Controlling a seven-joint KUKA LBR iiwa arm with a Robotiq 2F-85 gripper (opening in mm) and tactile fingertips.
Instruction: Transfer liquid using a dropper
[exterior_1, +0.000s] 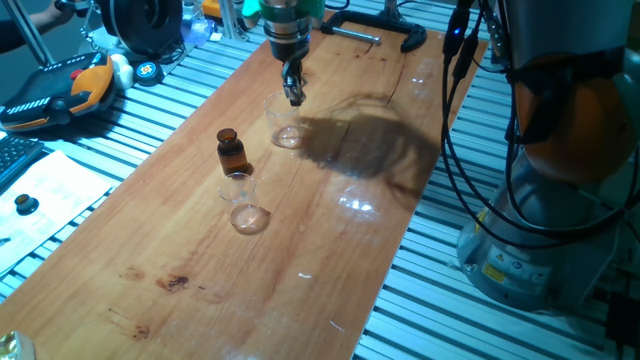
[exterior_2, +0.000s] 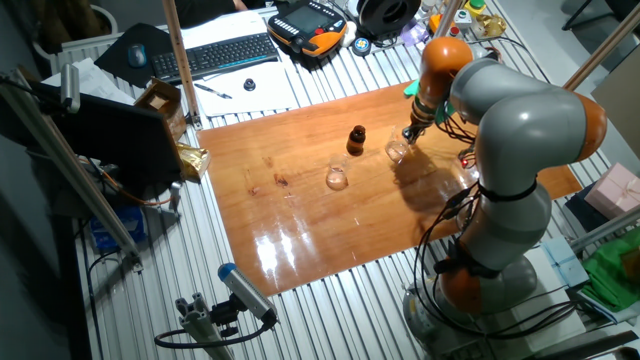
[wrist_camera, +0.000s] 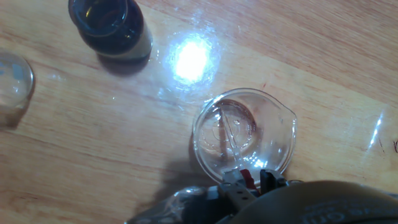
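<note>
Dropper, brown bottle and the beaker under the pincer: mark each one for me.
dropper (wrist_camera: 231, 138), hand view, on the thin glass tube inside the beaker
brown bottle (exterior_1: 232, 153), one fixed view, on its body
beaker (wrist_camera: 283, 118), hand view, on its rim

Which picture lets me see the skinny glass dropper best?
The hand view: the dropper shows as a thin clear tube leaning inside the beaker, red end by the jaws. In both fixed views it is too thin to make out; only the gripper over the beaker shows.
</note>
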